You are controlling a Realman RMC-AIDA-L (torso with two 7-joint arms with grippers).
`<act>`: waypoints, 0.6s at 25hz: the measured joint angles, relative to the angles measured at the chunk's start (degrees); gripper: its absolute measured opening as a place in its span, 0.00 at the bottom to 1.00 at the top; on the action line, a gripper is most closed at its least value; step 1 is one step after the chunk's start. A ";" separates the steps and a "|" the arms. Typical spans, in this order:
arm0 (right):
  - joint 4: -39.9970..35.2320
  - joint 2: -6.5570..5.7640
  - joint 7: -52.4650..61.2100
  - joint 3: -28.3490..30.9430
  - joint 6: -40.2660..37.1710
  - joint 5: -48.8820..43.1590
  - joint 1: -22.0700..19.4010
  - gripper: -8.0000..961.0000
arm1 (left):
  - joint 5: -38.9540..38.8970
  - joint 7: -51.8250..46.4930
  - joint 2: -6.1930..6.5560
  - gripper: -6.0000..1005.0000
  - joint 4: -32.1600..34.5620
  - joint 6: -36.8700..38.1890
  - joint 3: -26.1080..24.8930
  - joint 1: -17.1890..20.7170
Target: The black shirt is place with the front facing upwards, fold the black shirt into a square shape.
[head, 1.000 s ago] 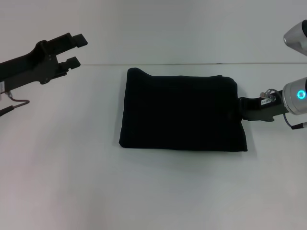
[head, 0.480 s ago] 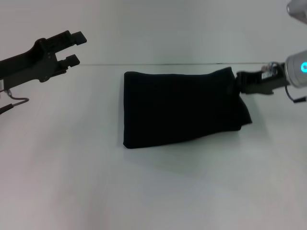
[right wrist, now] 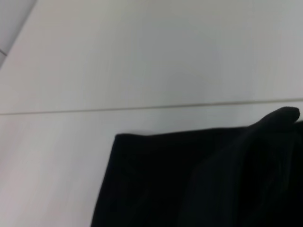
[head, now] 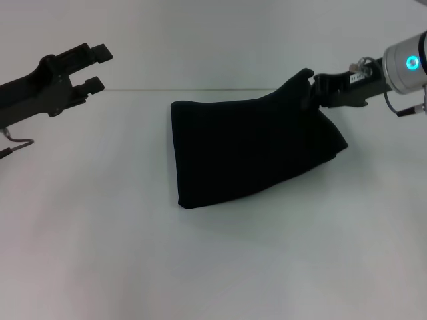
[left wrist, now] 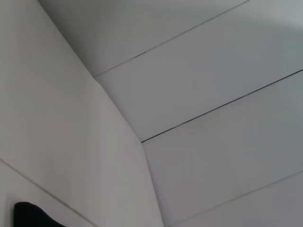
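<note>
Head view first: what do you see?

— The black shirt [head: 250, 147] lies folded into a dark block in the middle of the white bench [head: 213, 267]. Its right far corner is lifted off the surface, so the cloth slopes up toward that side while the left part lies flat.

— Who holds it?

— The right gripper [head: 312, 92], reaching in from the right edge, with its jaws pinching that raised corner. A blue light glows on the silver arm behind it.

— And the other arm?

— The left gripper [head: 99, 65] hangs at the far left, above the bench and well apart from the shirt, jaws spread with nothing between them.

— Left wrist view?

— Mostly pale wall panels with thin dark seams. A small black shape [left wrist: 33, 215] sits at one corner of the frame; I cannot tell what it is.

— Right wrist view?

— The black shirt [right wrist: 189, 179] fills the near part of the frame, one corner of it peaking upward at the frame's edge, with the white bench [right wrist: 47, 156] beside it and a wall behind. The gripper's own jaws are not seen here.
</note>
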 joint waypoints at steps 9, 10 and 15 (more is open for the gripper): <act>1.53 -0.46 -0.21 -0.35 0.08 -0.15 -2.64 0.06 | -0.36 0.09 0.09 0.81 0.00 -0.26 0.00 -0.01; 1.53 -0.49 -0.31 -0.31 -0.10 -0.13 -2.73 0.06 | -0.36 0.09 0.09 0.81 0.00 -0.26 0.00 -0.01; 1.53 -0.55 -0.64 -0.33 -0.39 -0.05 -2.94 0.08 | -0.36 0.15 -0.05 0.81 0.00 -0.35 0.00 -0.34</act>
